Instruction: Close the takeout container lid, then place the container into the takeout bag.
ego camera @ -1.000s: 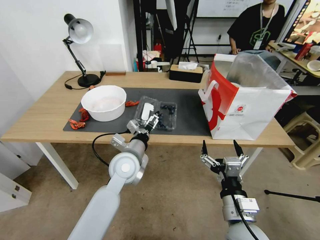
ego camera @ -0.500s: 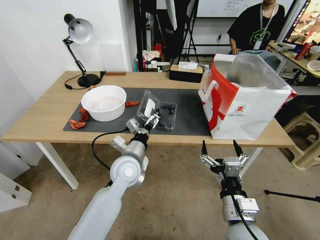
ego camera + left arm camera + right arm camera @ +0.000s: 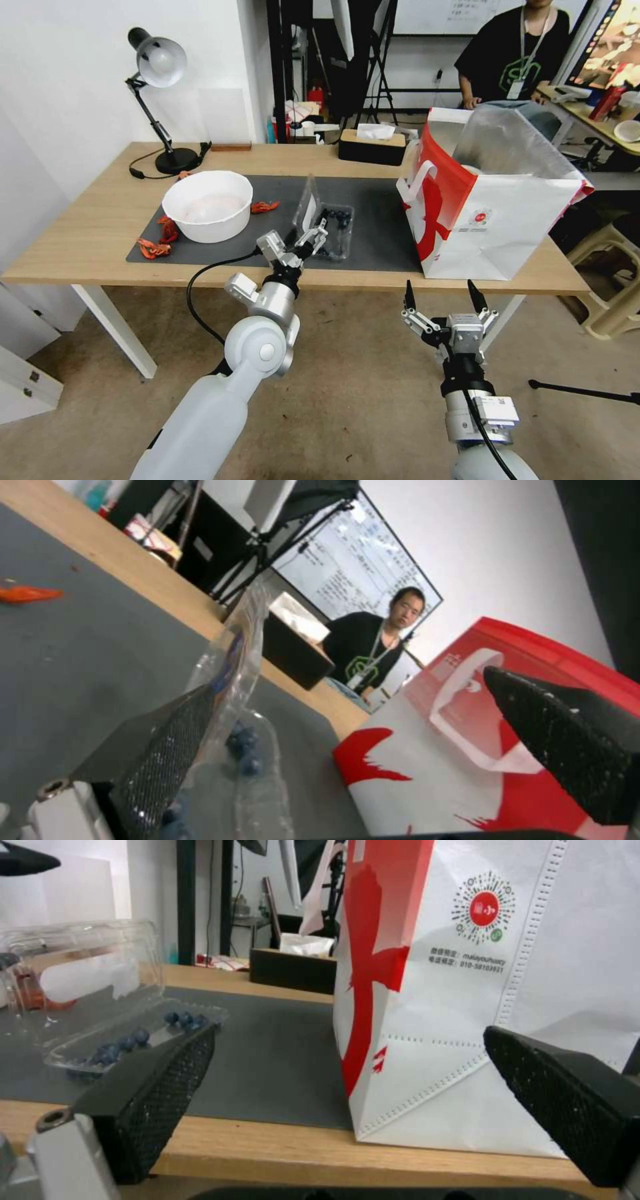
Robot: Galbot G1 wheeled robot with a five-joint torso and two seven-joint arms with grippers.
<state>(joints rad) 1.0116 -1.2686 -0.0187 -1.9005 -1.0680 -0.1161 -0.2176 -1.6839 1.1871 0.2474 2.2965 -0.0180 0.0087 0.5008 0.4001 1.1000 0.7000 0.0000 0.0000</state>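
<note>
Far to the left of the working gripper, a white bowl [image 3: 207, 205] sits on the dark mat [image 3: 380, 200], with scraps of red shell [image 3: 155, 248] at its near left side and one more piece [image 3: 264, 207] between the bowl and the box.

The left gripper [image 3: 305, 241] reaches over the near edge of the table [image 3: 87, 227] to the takeout container [image 3: 332, 230], which lies on the mat directly ahead of it. Its fingers are spread apart and grip nothing. In the left wrist view one finger [image 3: 160, 750] lies against the outer face of the lid [image 3: 233, 650], and the other finger [image 3: 567, 745] stands well clear on the far side. The lid [image 3: 307, 204] stands nearly upright on its hinge, just beyond and slightly left of the gripper, white sticker showing. The tray with its blueberries [image 3: 335, 219] lies open to the gripper's right.

To the right of the container, well apart from it, the takeout bag [image 3: 493, 200] stands upright at the mat's right end, mouth open, foil lining showing.

The right gripper [image 3: 443, 297] hovers short of the table's near edge, above table height, in front of the bag, fingers wide open and empty. Its wrist view looks at the bag [image 3: 480, 990], with the container [image 3: 107, 1005] beyond its one finger [image 3: 150, 1100].
</note>
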